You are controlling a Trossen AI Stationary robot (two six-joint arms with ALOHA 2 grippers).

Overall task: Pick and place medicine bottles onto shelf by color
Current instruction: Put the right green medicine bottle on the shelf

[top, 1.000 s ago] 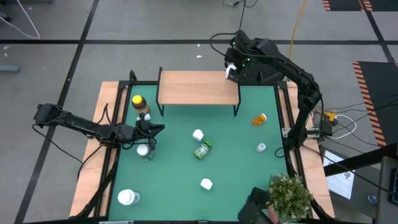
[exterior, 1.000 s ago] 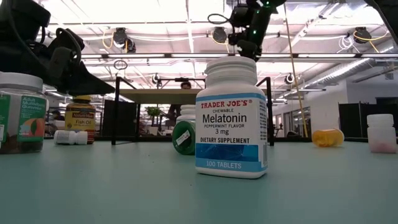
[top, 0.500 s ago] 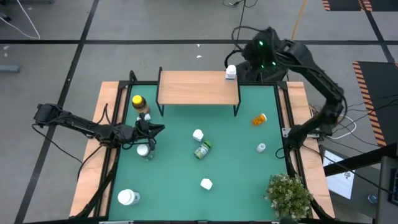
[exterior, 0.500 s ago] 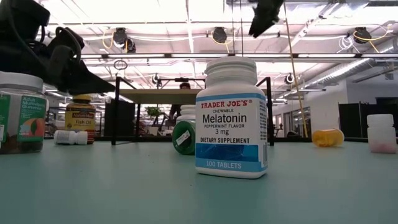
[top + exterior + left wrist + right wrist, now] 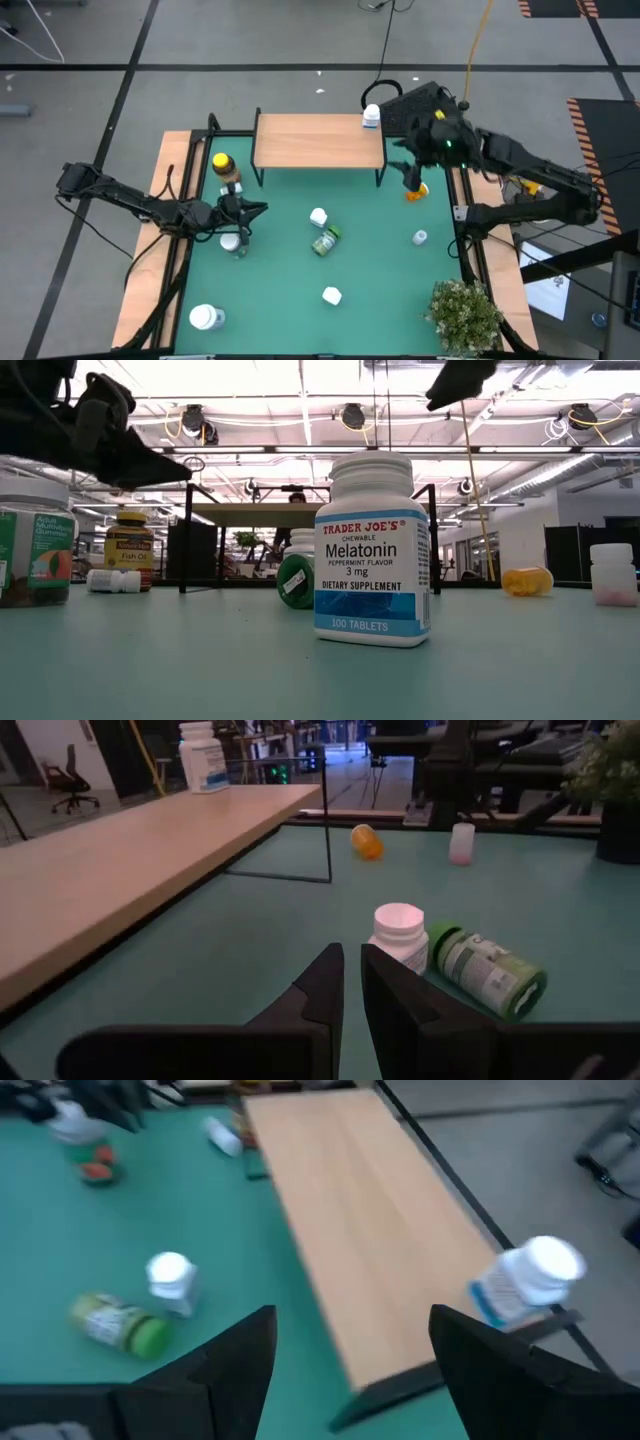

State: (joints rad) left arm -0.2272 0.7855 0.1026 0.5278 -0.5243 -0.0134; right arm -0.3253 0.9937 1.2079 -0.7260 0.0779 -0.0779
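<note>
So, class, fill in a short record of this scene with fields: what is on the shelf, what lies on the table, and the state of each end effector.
On shelf: one white pill bottle with a blue label, standing at the right end of the light-wood shelf on black legs.
On green table mat: amber bottle lying down; green-capped bottle lying down; yellow-capped brown bottle upright.
Right end effector: open, empty, above the amber bottle.
Left end effector: shut, holding nothing.

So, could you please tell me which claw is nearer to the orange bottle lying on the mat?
The right claw is nearer to the orange bottle, though high above the mat; the left claw is far across the mat, beside the yellow-capped bottle.
</note>
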